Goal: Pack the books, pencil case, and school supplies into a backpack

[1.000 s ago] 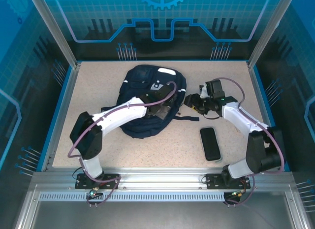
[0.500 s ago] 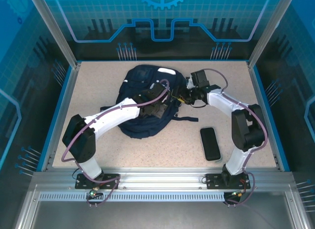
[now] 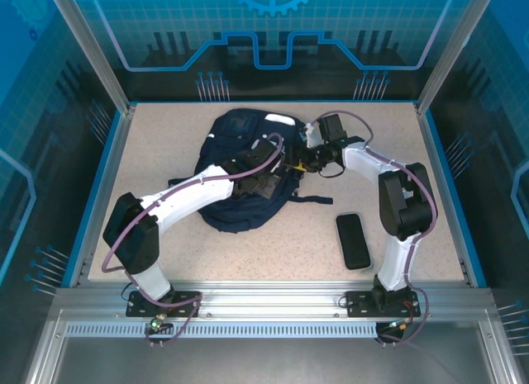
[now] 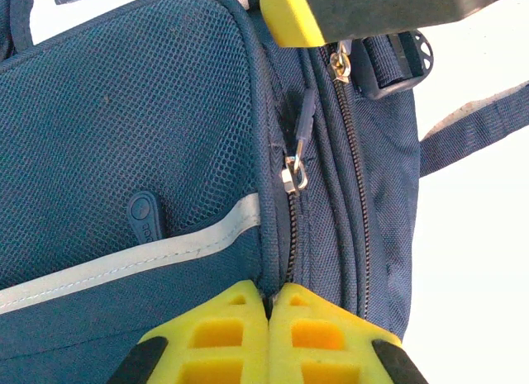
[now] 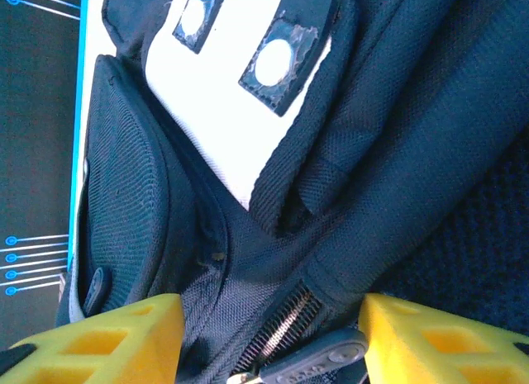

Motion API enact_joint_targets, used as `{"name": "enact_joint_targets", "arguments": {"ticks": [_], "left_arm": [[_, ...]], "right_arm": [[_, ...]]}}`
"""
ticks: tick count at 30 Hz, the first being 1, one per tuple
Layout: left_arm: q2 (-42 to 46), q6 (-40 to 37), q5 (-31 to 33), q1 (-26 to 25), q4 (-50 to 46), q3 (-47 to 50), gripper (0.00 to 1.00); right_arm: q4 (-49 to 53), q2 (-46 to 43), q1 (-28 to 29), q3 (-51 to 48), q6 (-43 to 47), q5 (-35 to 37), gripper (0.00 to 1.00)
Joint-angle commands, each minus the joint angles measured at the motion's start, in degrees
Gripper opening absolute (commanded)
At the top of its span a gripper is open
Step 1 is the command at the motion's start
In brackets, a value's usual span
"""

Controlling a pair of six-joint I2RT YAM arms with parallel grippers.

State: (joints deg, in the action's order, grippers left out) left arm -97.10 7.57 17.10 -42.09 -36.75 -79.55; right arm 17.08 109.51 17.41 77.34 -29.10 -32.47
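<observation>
- The backpack (image 3: 246, 153) lies flat mid-table (image 3: 165, 144), its long axis running from the near left to the far right and its white patch at the far end.
- The left arm stretches low across it. The left fingers (image 4: 223, 334) are pressed together at the mesh pocket's seam.
- The right arm is folded and reaches in from the right. The right fingers (image 5: 107, 334) stand apart, straddling a zipper pull (image 5: 318, 359).

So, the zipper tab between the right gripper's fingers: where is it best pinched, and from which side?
Take the dark tab by its rounded free end, coming down from above the backpack. It lies flat along the zipper teeth, lengthwise across the gap of the open right gripper, so turning the wrist to close on its long edges likely helps.
</observation>
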Motion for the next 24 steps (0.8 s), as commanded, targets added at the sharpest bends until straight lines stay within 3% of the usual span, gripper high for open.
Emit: {"name": "enact_joint_targets", "arguments": {"ticks": [1,12,16,24], "left_arm": [[2.55,1.32,0.39,0.60,2.30,0.42,0.00],[2.18,1.60,-0.19,0.69,2.48,0.24,0.00],[2.18,1.50,-0.32,0.69,2.21,0.14,0.00],[2.00,1.57,-0.61,0.69,2.35,0.18,0.00]], "right_arm": [[1.64,-3.50,-0.36,-2.36,4.42,-4.67,0.56],[-2.33,-7.03,-0.41,-8.46,5.91,-6.27,0.38],[-1.88,-6.24,-0.21,-7.84,6.55,-5.82,0.36],[-0.65,-5.57,0.08,-7.24,7.77,-4.75,0.15]]}}
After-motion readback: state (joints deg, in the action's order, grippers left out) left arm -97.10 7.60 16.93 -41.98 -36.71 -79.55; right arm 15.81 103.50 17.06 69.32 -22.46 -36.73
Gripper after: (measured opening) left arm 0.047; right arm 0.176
